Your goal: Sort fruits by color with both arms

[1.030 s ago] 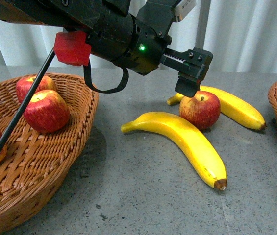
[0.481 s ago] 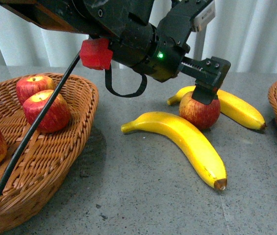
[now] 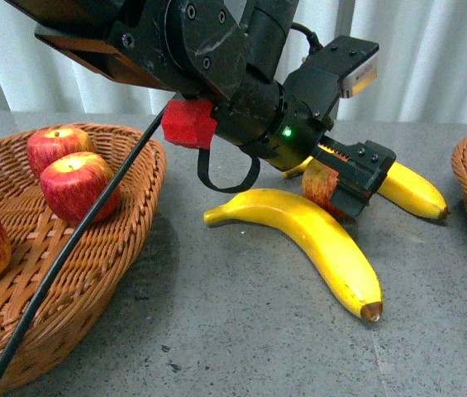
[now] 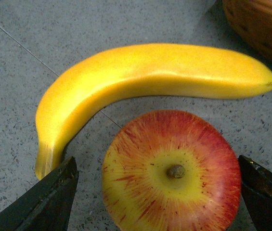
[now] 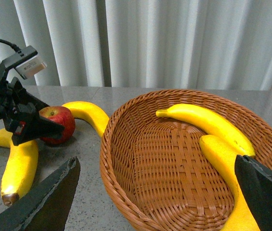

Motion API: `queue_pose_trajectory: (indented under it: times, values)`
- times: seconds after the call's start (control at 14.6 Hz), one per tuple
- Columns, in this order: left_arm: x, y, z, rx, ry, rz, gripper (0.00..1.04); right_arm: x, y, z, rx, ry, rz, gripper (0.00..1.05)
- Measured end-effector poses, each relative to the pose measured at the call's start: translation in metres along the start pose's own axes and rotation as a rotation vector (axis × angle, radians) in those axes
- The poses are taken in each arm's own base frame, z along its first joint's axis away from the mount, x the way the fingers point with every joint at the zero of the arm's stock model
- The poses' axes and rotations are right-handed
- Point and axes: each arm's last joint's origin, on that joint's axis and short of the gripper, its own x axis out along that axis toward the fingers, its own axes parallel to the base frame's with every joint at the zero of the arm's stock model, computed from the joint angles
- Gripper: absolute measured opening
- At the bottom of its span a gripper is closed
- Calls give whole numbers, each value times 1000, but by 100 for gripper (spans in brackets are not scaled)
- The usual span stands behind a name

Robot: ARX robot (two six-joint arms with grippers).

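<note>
The whole back of the scene is being closed off by a pale curtain (image 3: 431, 58), hanging in long vertical folds. The foreground is being filled by a grey, dark-speckled desk (image 3: 216, 331), which is being lit softly and evenly. A thin straight seam (image 4: 20, 44) is being shown crossing its surface in the left wrist view.
</note>
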Motion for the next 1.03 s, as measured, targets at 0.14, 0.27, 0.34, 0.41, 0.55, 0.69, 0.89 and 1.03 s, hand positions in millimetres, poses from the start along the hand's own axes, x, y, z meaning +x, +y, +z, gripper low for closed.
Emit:
queue_pose_trajectory:
  times: [0.14, 0.27, 0.34, 0.41, 0.55, 0.69, 0.89, 1.03]
  values:
    - [8, -2, -8, 22, 34, 7, 98, 0, 0, 0, 0, 0, 0, 98]
    - [9, -4, -7, 45, 37, 10, 79, 0, 0, 0, 0, 0, 0, 98]
    - [10, -4, -6, 55, 32, 12, 72, 0, 0, 0, 0, 0, 0, 98]
    - [10, -4, -6, 58, 27, 17, 70, 0, 0, 0, 0, 0, 0, 98]
    - [8, -5, -3, 69, 2, 51, 69, 0, 0, 0, 0, 0, 0, 98]
    - [-12, -8, 6, 69, -40, 131, 69, 0, 0, 0, 0, 0, 0, 98]
    - [-75, -16, 32, -4, -213, 313, 69, 0, 0, 0, 0, 0, 0, 98]
    - [-114, -39, 31, -85, -292, 440, 69, 0, 0, 0, 0, 0, 0, 98]
